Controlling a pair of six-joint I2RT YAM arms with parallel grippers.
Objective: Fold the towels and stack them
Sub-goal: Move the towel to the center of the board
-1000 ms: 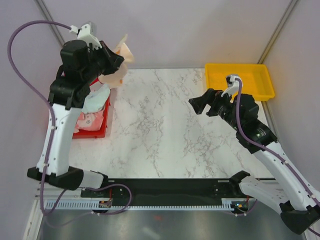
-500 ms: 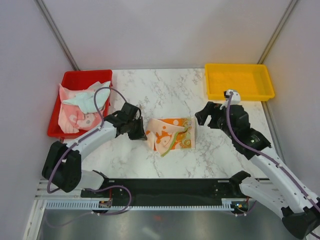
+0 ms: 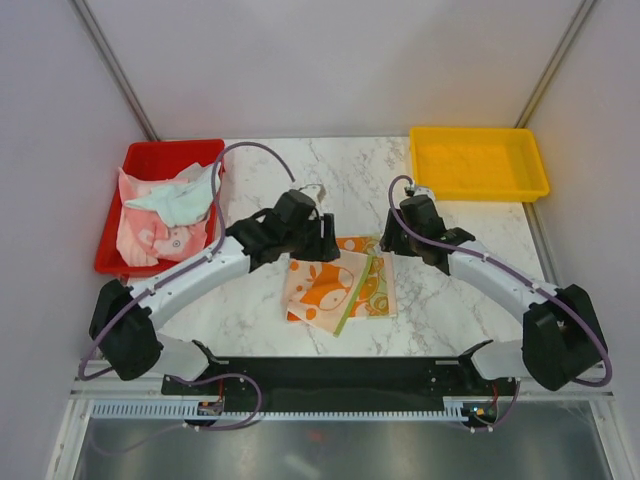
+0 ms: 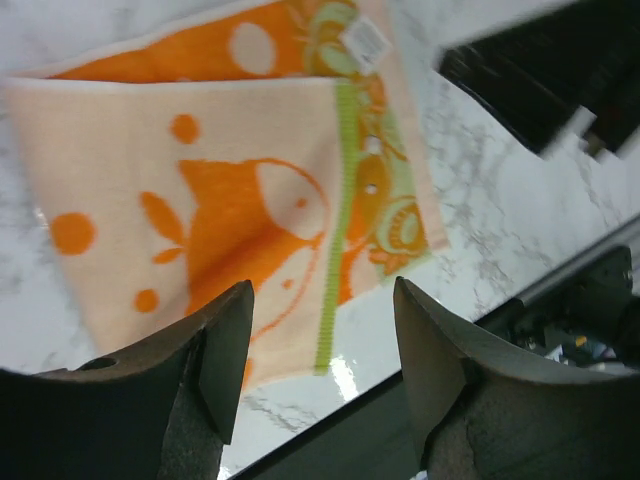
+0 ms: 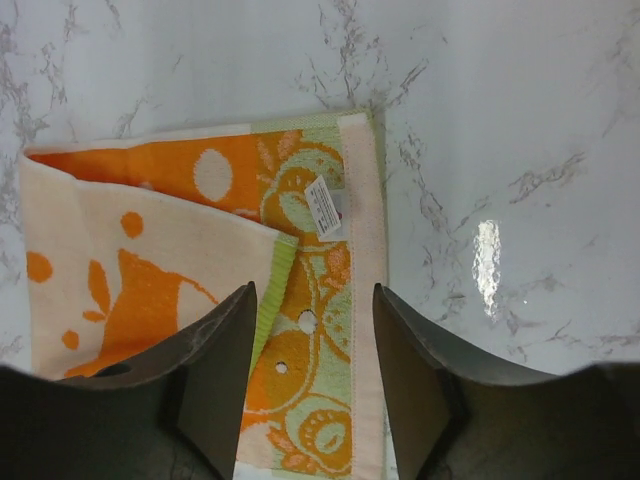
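A peach-and-orange printed terry towel (image 3: 335,290) lies half-folded on the white marble table (image 3: 300,170), its far edge hidden from above by the arms. Left gripper (image 4: 320,300) and right gripper (image 5: 310,300) hover over it, jaws apart, empty. Farther left, a red plastic tray (image 3: 170,147) holds a mint towel (image 3: 180,202) covering part of a pink towel (image 3: 145,232).

We count three towels that we can see: one orange towel (image 3: 340,285), one green towel (image 3: 178,203) and one pink towel (image 3: 145,235). We cannot tell if more hide under them. We count two trays: one red tray (image 3: 150,152) and one yellow tray (image 3: 480,165). We count two arms, the left arm (image 3: 200,275) and the right arm (image 3: 490,270). We count two grippers, the left gripper (image 4: 318,295) and the right gripper (image 5: 312,295). We count one table (image 3: 300,170).
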